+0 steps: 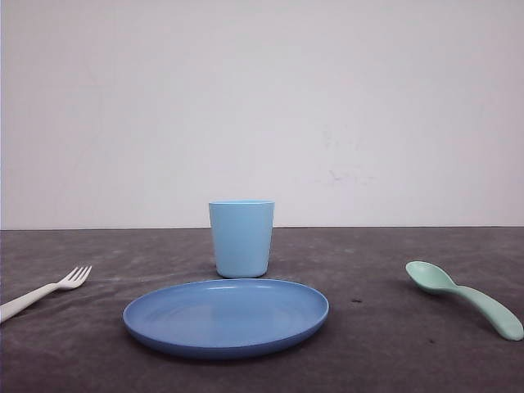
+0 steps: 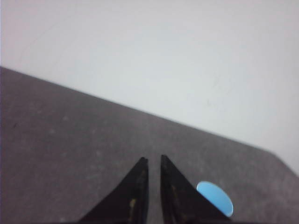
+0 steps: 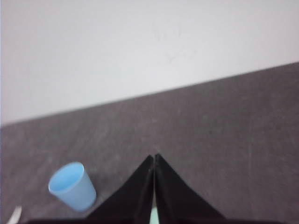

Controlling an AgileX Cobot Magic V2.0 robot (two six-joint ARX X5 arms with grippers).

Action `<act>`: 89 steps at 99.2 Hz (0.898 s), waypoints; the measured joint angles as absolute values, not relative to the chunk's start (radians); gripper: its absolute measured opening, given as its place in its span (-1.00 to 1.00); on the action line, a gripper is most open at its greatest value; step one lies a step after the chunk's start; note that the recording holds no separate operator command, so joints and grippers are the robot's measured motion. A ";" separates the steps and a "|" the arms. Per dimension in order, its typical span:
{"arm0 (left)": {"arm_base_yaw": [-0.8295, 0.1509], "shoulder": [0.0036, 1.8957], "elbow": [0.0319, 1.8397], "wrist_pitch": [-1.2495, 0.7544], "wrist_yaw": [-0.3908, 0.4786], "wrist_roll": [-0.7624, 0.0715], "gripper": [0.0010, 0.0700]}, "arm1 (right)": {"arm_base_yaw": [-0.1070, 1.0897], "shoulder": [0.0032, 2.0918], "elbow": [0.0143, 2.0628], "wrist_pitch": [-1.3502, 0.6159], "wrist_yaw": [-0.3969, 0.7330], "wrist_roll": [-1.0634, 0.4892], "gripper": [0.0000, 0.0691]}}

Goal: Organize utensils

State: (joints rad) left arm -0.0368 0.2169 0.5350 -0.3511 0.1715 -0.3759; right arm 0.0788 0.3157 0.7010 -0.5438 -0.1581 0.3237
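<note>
Front view first: a blue plate point(image 1: 226, 318) is sitting in the middle of the dark grey table point(image 1: 377, 344), and a light blue cup point(image 1: 241, 238) is standing upright just behind it, close to the plate's far rim. The white fork point(image 1: 42, 292) is lying way over on the left side of the table, tines pointing toward the centre, handle running off the left edge of the frame. The mint spoon point(image 1: 464, 296) is lying on the right side, bowl toward the centre and facing up, handle angling out toward the near right. Both utensils are sitting well apart from the plate, one on each side, nothing touching them.

Left wrist view: the left gripper point(image 2: 154, 159) is hanging over bare table with its two black fingers almost together, just a thin slit showing between the tips, and nothing is sitting in there. A bit of something light blue, rounded, is peeking out beside one finger; pretty blurry, so I can't say if it's the cup or the plate.

Right wrist view: the right gripper point(image 3: 154, 156) is looking fully closed, tips meeting at a point, not gripping anything. The cup point(image 3: 72, 185) is standing upright on the table off to one side of the fingers, open top showing. A sliver of something white point(image 3: 15, 213) is poking in at the corner, too little of it to name for sure.
</note>
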 joint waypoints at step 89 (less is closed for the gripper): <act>-0.037 0.785 0.788 -0.645 0.146 -0.057 -0.96 | 0.079 0.960 0.850 -0.775 -0.078 0.092 -0.99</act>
State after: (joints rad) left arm -0.0368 0.7845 0.7879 -0.6453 0.1455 -0.0574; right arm 0.0792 0.9596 0.8501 -0.7753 -0.0776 0.0917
